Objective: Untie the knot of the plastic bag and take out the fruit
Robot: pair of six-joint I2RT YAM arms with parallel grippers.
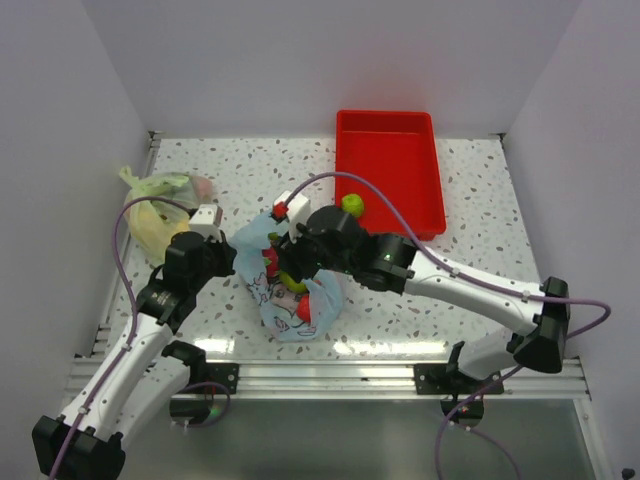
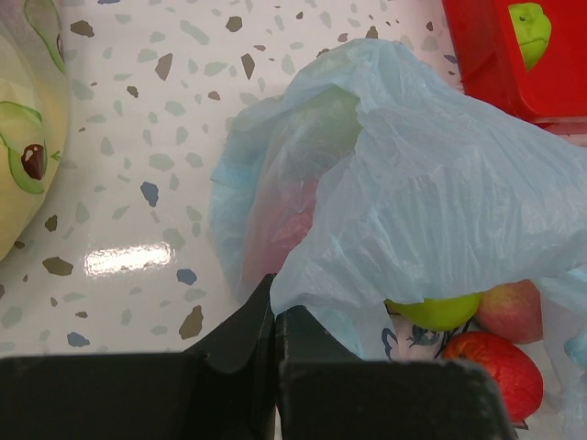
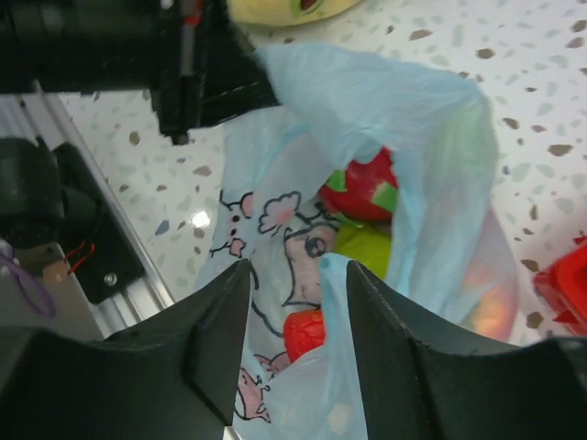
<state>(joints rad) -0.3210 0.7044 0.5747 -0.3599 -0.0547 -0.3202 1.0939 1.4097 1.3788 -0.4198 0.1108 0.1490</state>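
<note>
The plastic bag point(image 1: 275, 315) lies crumpled on the speckled surface point(image 1: 250, 170) in the middle, between the two arms, its mouth open and its printed cartoon face turned up. The left fingers point(image 2: 234, 353) are pressed together on a fold of the light blue rim, which drapes from there like a hood over the contents. The right fingers point(image 3: 215, 348) stand spread above the opening, with a strip of the bag's edge rising in the gap between them, not squeezed.

The fruit lies inside the bag: a pink dragon fruit point(image 3: 359, 194) with green tips; a green round one point(image 3: 369, 249) just below it; a red one point(image 3: 305, 335) near the printed face; and a pinkish peach point(image 2: 510, 312) seen under the raised plastic. A further green fruit point(image 1: 352, 205) sits in the red tray point(image 1: 390, 150) at the back, just right of the middle. A yellow-green bag point(image 1: 150, 215) rests at the far left, well apart from the tray.
</note>
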